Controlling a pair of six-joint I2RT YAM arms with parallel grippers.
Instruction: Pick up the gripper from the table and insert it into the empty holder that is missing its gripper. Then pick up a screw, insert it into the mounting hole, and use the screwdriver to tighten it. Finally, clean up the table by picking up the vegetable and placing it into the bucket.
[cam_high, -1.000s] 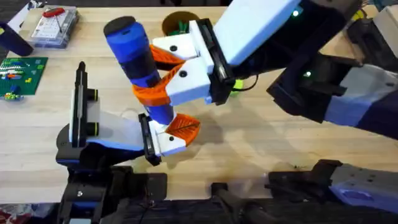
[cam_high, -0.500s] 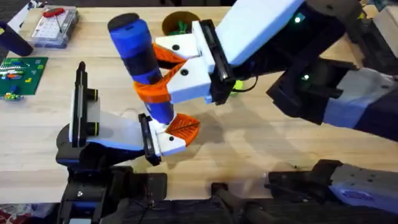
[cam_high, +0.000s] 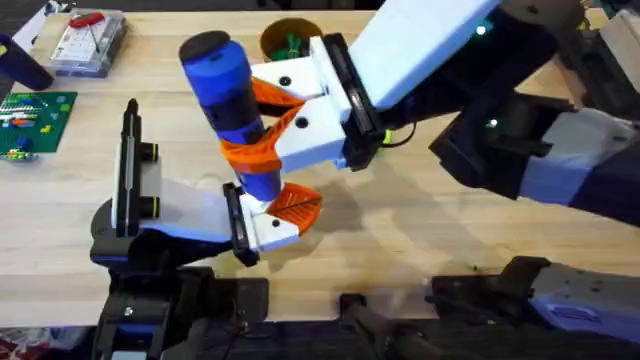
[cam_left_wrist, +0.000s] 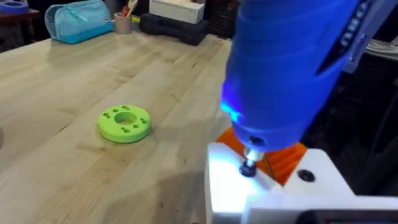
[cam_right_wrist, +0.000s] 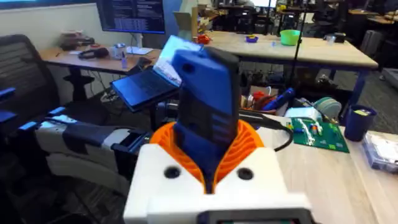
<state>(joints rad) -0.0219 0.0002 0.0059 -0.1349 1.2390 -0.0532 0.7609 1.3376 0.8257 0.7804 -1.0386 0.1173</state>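
Overhead, the right gripper (cam_high: 262, 125) clamps the blue screwdriver (cam_high: 228, 100) upright above the table (cam_high: 420, 235), its bit down at the left gripper (cam_high: 280, 215), whose opening I cannot tell; the bucket (cam_high: 285, 35) sits behind. Left wrist: the bit (cam_left_wrist: 249, 163) meets the white mount beside a green disc (cam_left_wrist: 124, 122). Right wrist: orange pads (cam_right_wrist: 249, 146) pinch the screwdriver.

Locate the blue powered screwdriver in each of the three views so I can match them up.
Overhead: the screwdriver stands near-upright left of centre, clamped in the right gripper.
Left wrist: its blue body looms at the upper right, lit near the bit, which points down at a white part.
Right wrist: it rises at centre between the orange pads.
Shared landmark: the orange ribbed pads, seen in all three.
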